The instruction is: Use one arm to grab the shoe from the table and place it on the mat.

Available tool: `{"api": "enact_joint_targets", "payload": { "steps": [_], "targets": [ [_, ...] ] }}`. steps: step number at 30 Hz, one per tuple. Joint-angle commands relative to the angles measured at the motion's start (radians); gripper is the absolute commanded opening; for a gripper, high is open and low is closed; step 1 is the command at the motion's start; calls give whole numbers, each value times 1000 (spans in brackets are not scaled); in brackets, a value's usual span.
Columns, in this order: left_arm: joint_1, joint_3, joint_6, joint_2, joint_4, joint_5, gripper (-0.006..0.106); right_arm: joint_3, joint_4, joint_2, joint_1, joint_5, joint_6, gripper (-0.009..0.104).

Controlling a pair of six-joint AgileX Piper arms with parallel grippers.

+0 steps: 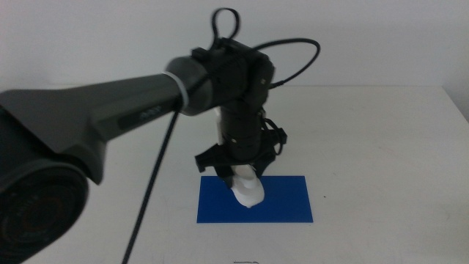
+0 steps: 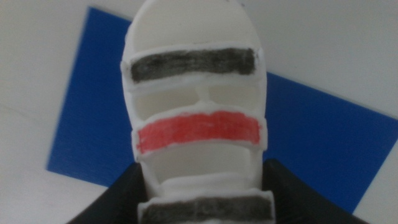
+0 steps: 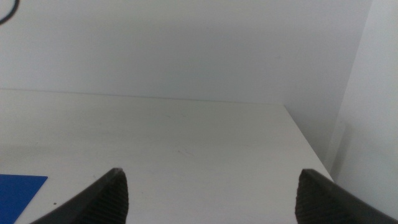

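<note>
The left tool (image 1: 242,173) pinches the small white chunky-soled sandal (image 1: 248,190) roughly level directly above the thin dark blue mat (image 1: 287,199); the right tool (image 3: 211,193) waits spread over the desk (image 3: 186,137).

The small white chunky-soled sandal (image 1: 248,191) with two dark straps and one red strap is held roughly level over the thin flat dark blue rectangular mat (image 1: 286,202) lying on the plain white tabletop (image 1: 381,147).

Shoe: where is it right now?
In the middle view the shoe is held roughly level in the left gripper, just over the near-left part of the blue mat, low and centre in the picture.
</note>
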Motion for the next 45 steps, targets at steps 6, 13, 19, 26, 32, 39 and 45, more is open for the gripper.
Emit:
{"api": "enact_joint_targets", "payload": {
  "steps": [6,13,19,26,32,39,45],
  "targets": [
    [-44,-49,-57,-44,17,43,-2,-19,-9,-19,2,-75,-4,94],
    [-49,-52,-53,-44,32,58,-2,-19,-9,-19,2,-75,-4,94],
    [-49,-53,-50,-44,113,60,-2,-19,-9,-19,2,-75,-4,94],
    [-50,-52,-74,-23,87,46,-2,-19,-9,-19,2,-75,-4,94],
    [-50,-53,-451,4,9,32,-2,-19,-9,-19,2,-75,-4,94],
    [-50,-53,-1072,7,-10,-4,-2,-19,-9,-19,2,-75,-4,94],
    [-49,-53,-1093,32,-1,-34,-2,-19,-9,-19,2,-75,-4,94]
  ]
}}
